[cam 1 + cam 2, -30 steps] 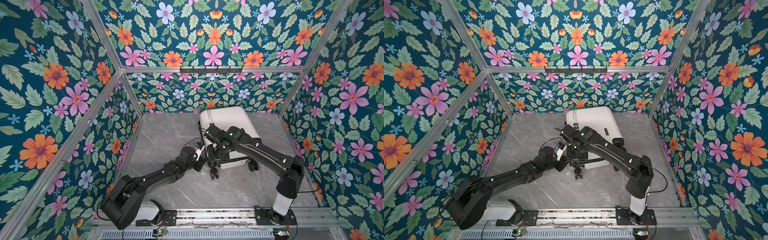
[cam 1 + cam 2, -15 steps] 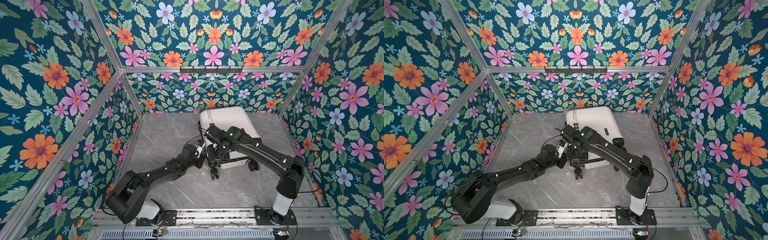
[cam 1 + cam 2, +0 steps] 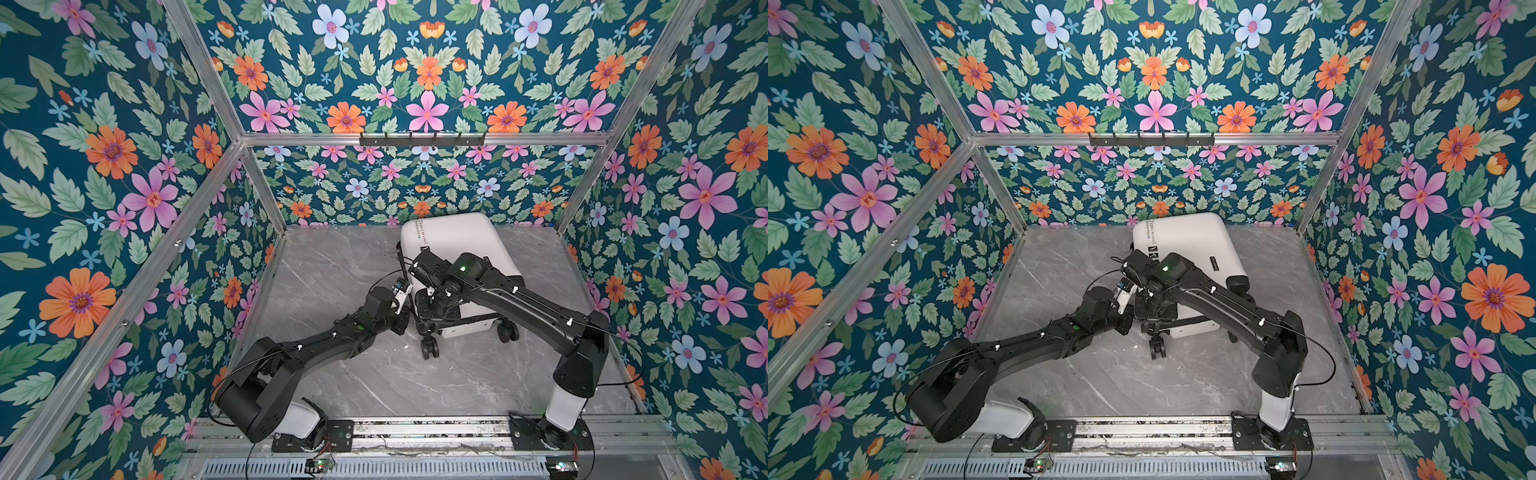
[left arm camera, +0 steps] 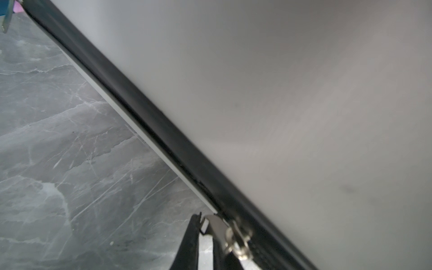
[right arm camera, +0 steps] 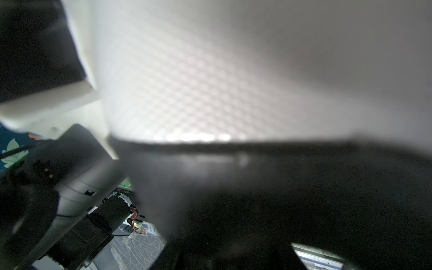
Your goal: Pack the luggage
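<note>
The white luggage (image 3: 457, 245) (image 3: 1183, 237) lies flat and closed at the back of the marble table, its wheels (image 3: 430, 348) facing the front. My left gripper (image 3: 409, 313) (image 3: 1130, 318) is at its near left side. In the left wrist view the left gripper (image 4: 207, 230) has its fingers pinched on the silver zipper pull (image 4: 216, 224) of the black zipper band (image 4: 140, 109). My right gripper (image 3: 432, 305) (image 3: 1152, 307) reaches down onto the near left corner of the luggage. In the right wrist view its jaws are lost in a dark blur against the shell (image 5: 210, 70).
Floral walls and aluminium posts close in the table (image 3: 332, 270) on three sides. A black hook rail (image 3: 422, 139) runs along the back wall. Both arm bases sit on a metal rail (image 3: 415, 428) at the front edge.
My left arm has stretched out and shifted a little along the luggage's left side. The right arm and the luggage have stayed where they were.
</note>
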`<state>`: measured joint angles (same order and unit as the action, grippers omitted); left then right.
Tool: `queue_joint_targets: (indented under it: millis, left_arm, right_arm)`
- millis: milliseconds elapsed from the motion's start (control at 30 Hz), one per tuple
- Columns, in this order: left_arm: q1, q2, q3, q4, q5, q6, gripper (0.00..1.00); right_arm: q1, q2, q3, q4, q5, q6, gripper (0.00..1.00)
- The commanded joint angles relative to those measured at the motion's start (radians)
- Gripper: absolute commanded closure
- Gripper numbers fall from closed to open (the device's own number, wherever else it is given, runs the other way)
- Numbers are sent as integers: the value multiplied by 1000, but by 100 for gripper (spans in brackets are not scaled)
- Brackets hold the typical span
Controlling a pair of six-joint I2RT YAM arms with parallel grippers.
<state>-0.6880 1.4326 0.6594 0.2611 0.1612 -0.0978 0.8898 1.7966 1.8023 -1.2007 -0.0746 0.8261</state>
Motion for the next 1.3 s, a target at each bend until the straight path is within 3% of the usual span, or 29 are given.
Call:
queue_joint_targets:
  millis: [0, 200, 333, 800, 1267]
  left_arm:
    - [-1, -16, -6, 44, 31, 18, 76]
    - [-2, -21, -7, 29, 26, 36, 73]
    - [-1, -12, 0, 30, 31, 38, 77]
    - [-2, -14, 7, 26, 33, 44, 100]
    - [-50, -157, -27, -120, 63, 35, 100]
  right_arm:
    - [-3, -9, 11, -36, 12, 38, 94]
    - [-2, -7, 9, -36, 10, 38, 94]
    - [-2, -5, 10, -36, 6, 38, 94]
    - [-2, -6, 11, -41, 8, 39, 94]
    - [-57, 17, 56, 5, -8, 62, 100]
